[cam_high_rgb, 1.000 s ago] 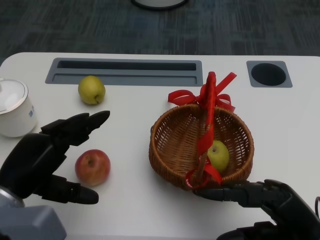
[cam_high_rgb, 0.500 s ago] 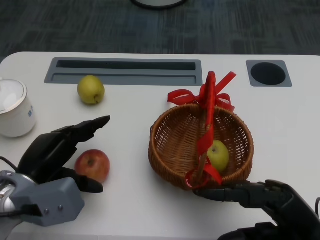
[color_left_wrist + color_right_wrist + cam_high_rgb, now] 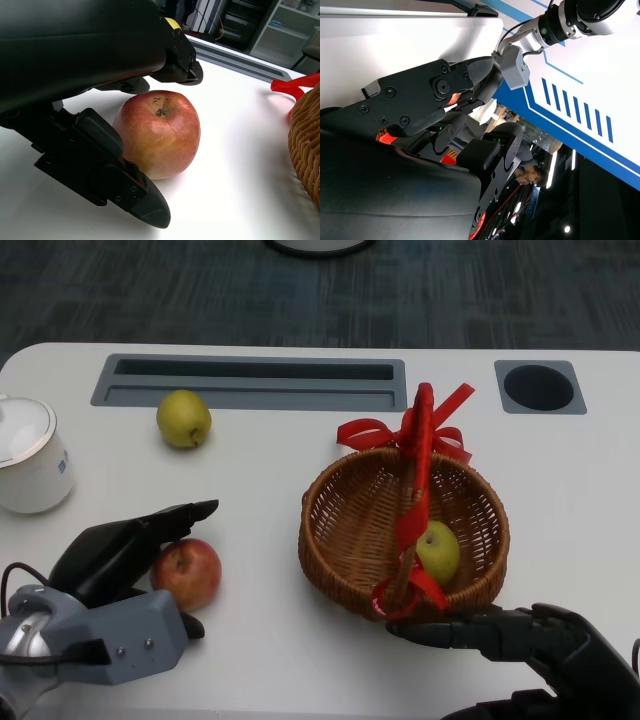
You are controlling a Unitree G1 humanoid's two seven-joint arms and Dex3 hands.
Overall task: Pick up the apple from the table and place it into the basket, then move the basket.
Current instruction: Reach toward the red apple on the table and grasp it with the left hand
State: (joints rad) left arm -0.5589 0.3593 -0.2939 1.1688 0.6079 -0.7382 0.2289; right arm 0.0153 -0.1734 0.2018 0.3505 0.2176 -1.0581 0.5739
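I have the left robot hand [image 3: 125,550] cupped around the round red apple [image 3: 186,573], which sits on the white table [image 3: 250,480] to the left of the basket. In the left wrist view the fingers [image 3: 175,55] arch over the top of the apple [image 3: 157,132] and the thumb lies low along its near side, but I see daylight on both sides, so the hand is spread open and has hold of nothing yet. To do this step well, I would settle the palm a little lower so the fingers pass the apple's widest part, then close thumb and fingers together; closing one side first would likely roll the fruit away across the smooth table. I would lift only once the apple stops shifting in the grasp.

The right robot hand [image 3: 520,635] rests at the near rim of the round brown wicker basket [image 3: 350,530], its fingers stretched toward the base of the handle. I cannot tell whether they grip anything or merely touch the weave; the right wrist view shows mostly black shell.

The basket, with a red ribbon [image 3: 415,440] wound up its handle, already holds one yellow-green apple [image 3: 437,552] on its right side, leaving the left half free for the red one. A second yellow-green apple [image 3: 183,418] lies on the table near the grey recessed tray [image 3: 250,395], and a white lidded pot [image 3: 28,458] stands at the far left edge.
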